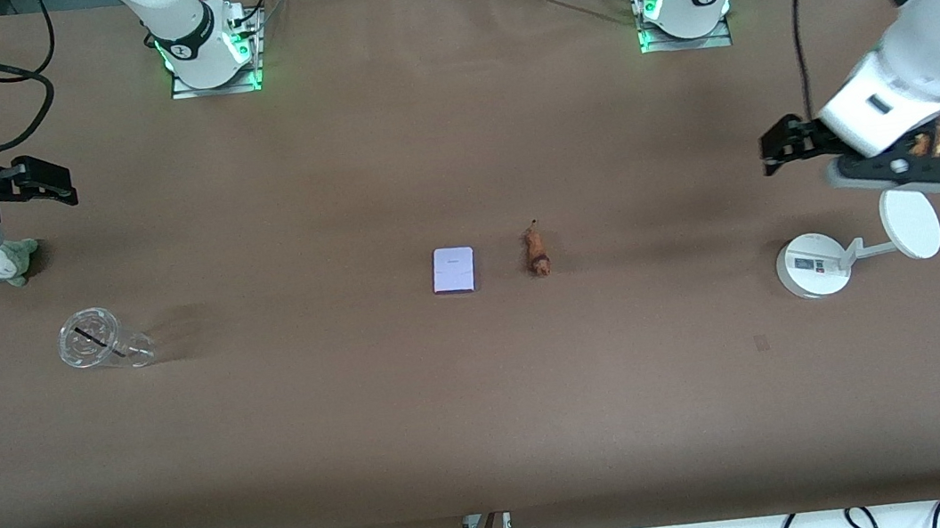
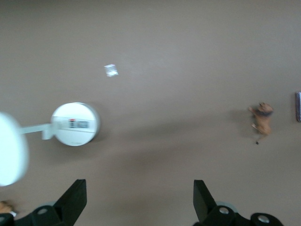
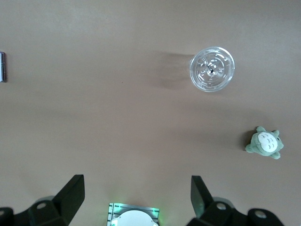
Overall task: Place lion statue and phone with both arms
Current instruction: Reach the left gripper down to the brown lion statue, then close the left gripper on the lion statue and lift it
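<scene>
I see the phone [image 1: 454,269] and the lion [image 1: 537,253] lying near each other mid-table, well apart from both arms. My left gripper [image 1: 781,143] hangs empty with its jaws apart near the white stand [image 1: 813,265]; my right gripper [image 1: 46,183] hangs empty and spread near the green plush [image 1: 5,264]. Neither is touching anything. The lion is tiny, so I judge a slightly off-centre pinch could flick it away. The phone lies flat, so fingers may skid off its edges.

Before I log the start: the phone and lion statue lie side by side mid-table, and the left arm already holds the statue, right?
No. The lion statue lies untouched beside the phone; the front view shows the left gripper empty, fingers open, toward its own end of the table.
</scene>
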